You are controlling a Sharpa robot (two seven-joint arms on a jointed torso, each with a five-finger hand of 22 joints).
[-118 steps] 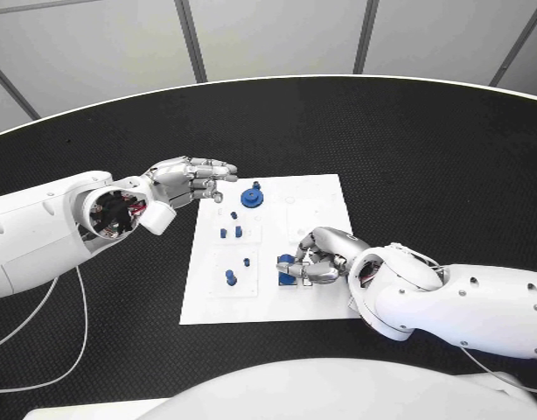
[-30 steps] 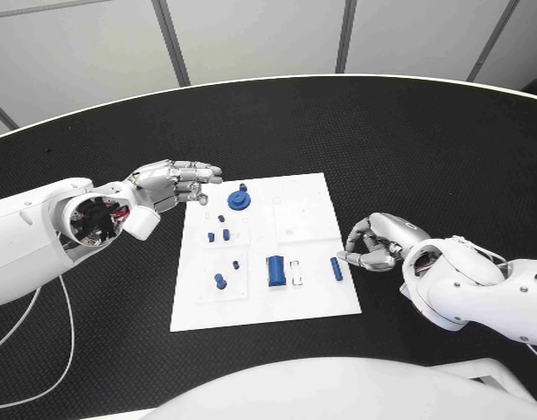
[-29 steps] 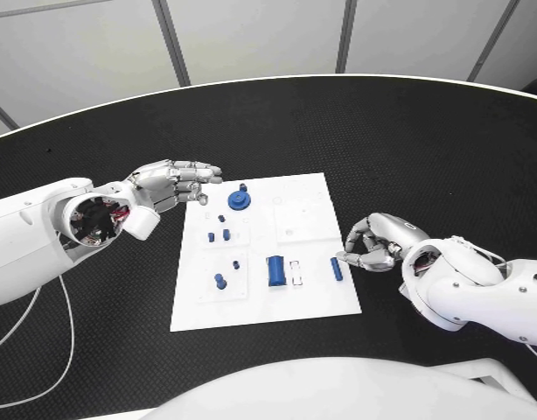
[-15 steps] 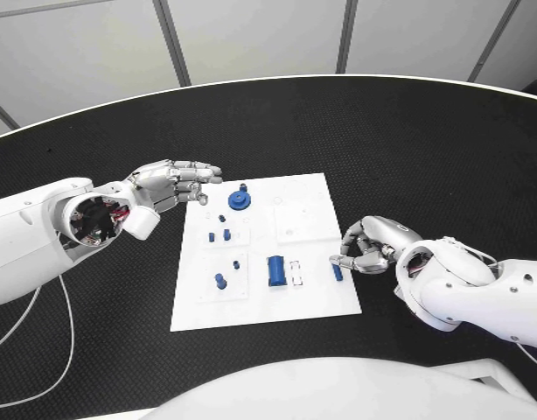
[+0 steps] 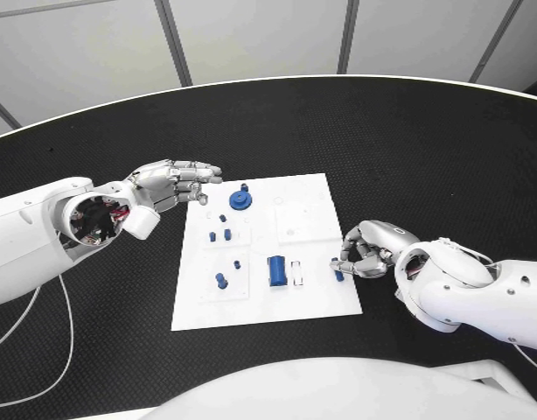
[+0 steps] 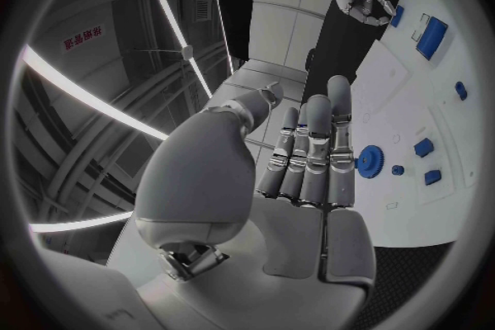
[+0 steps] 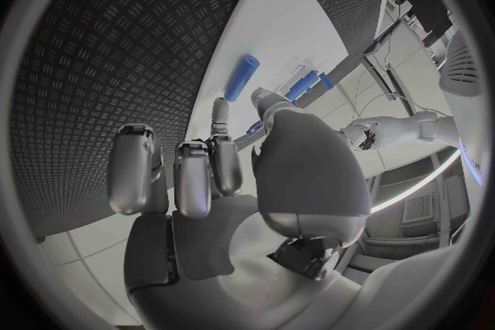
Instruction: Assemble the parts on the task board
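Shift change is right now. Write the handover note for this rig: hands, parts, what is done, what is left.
Left hand: holds nothing, fingers extended, hovering off the far left corner of the task board.
Right hand: its fingers are down at the small blue peg by the board's right edge; whether it is gripped cannot be told.
Parts: round blue part at the far left, blue block mid-board, small pieces along the left side.
Done: none clearly confirmed.
Left: probably placing the peg, then checking the others.

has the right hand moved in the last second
Yes. The right hand has slid toward the task board, its fingers now over the board's right edge by the small blue part.
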